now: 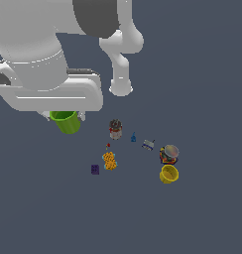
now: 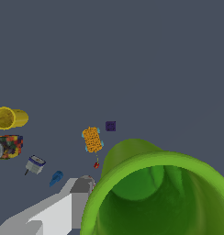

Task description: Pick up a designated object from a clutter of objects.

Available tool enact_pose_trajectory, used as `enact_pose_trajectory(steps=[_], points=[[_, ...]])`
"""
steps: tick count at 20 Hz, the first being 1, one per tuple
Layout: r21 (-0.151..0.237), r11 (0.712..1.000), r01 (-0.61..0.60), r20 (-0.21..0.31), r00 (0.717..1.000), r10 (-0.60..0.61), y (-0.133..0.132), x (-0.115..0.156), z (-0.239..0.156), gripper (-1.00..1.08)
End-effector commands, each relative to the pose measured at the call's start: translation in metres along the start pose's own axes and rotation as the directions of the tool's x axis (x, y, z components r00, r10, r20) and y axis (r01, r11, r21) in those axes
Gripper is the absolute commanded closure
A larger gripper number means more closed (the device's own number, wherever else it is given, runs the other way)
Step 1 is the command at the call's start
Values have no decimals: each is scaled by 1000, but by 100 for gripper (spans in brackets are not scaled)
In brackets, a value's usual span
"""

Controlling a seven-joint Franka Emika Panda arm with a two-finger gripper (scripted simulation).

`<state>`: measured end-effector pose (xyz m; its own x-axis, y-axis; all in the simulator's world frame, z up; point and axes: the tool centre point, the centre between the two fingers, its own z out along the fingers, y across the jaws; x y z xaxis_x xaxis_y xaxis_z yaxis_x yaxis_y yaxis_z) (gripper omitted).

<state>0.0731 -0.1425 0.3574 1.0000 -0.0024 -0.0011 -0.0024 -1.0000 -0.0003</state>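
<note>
The bright green cup (image 1: 66,122) hangs tilted under my hand, off the floor. My gripper (image 1: 64,116) is holding it across its width, and the white hand hides most of the fingers. In the wrist view the green cup (image 2: 159,193) fills the near corner with its mouth open toward the camera, and one grey finger (image 2: 73,201) lies against its side. The rest of the clutter lies on the floor toward the exterior view's right of the cup.
On the dark floor lie a labelled can (image 1: 115,129), a tiny red piece (image 1: 108,145), an orange lumpy block (image 1: 109,160), a purple cube (image 1: 95,169), a blue piece (image 1: 133,138), a small grey box (image 1: 149,145), a second can (image 1: 169,154) and the yellow cup (image 1: 168,174). The robot base (image 1: 121,87) stands behind.
</note>
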Motion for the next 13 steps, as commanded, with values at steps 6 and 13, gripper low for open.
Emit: enact_pose_trajectory(steps=[6,13], points=[[0,1000,0,-1,1000,0,10,13,-15,108],[0,1000,0,-1,1000,0,13,16,-18,108]])
